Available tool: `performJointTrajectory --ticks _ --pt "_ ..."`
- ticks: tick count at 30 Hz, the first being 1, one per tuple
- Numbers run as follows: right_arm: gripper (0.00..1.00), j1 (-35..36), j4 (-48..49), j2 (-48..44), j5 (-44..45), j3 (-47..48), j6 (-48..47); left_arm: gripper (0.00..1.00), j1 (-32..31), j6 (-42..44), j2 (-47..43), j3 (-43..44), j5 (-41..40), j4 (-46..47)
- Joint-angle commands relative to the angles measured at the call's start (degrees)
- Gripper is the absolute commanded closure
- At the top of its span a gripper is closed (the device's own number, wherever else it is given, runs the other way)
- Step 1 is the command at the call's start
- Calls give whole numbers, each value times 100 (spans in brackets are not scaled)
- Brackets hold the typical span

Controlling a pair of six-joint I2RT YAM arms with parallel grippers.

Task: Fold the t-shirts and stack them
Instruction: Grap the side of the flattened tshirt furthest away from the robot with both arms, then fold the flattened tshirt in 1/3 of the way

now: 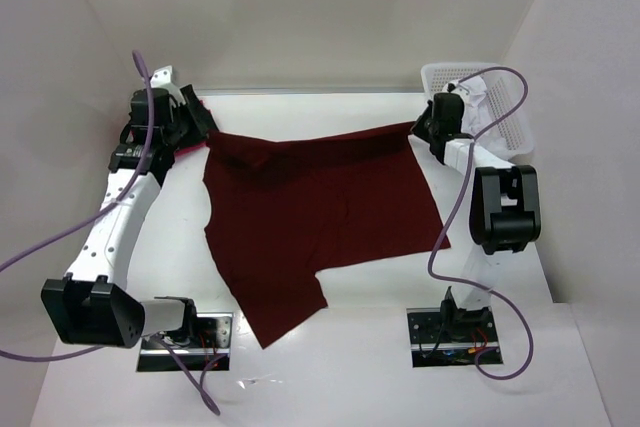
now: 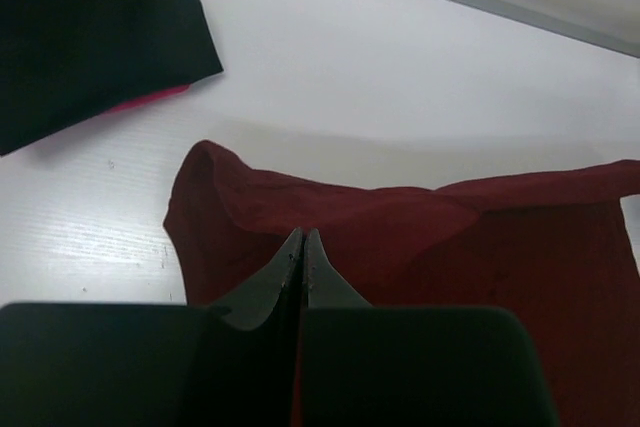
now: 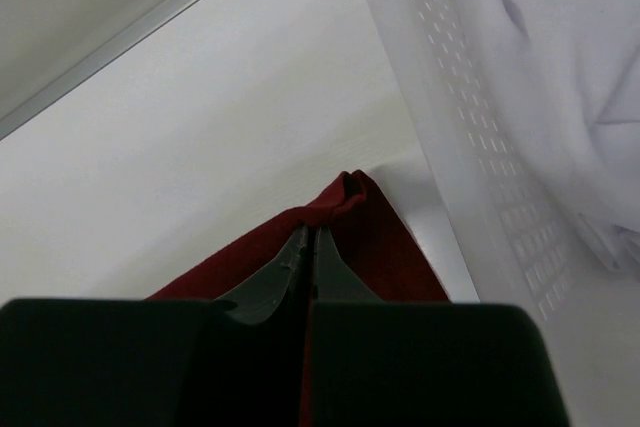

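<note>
Corners of the maroon t-shirt (image 1: 320, 217) sit clamped in the left fingers (image 2: 275, 282) and right fingers (image 3: 280, 277).

soft, matt maroon cloth t-shirt (image 1: 320, 207) on a smooth white table (image 1: 340, 377); perforated white plastic basket (image 1: 515, 127) of crumpled white fabric (image 3: 560, 67)

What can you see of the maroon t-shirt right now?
Dark maroon t-shirt, plain soft cloth, spread mostly flat on the white table, far edge stretched between the arms. The left pincer is shut on its far-left corner, which bunches up; the right pincer is shut on the far-right corner beside the white basket. One flap trails toward the near edge.
</note>
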Motion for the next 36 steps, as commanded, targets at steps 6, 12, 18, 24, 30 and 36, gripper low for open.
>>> performJointTrajectory --ticks 6,12,18,24,30,36 --pt "100 -66 118 -472 118 -275 46 100 29 -26 -471 -359 161 -299" --pt "100 -66 118 -472 118 -486 55 100 29 -78 -661 -728 415 -352" --pt "100 -66 118 -472 170 -670 108 100 29 -131 -828 -974 514 -352" --pt "100 -66 -5 -338 275 -615 108 100 -182 -184 -775 -1177 486 -519" --pt "100 -66 -9 -293 276 -580 108 100 -305 -184 -658 -1291 416 -624" --pt "100 -66 -257 -134 276 -367 108 100 -358 -184 -503 -1344 416 -677"
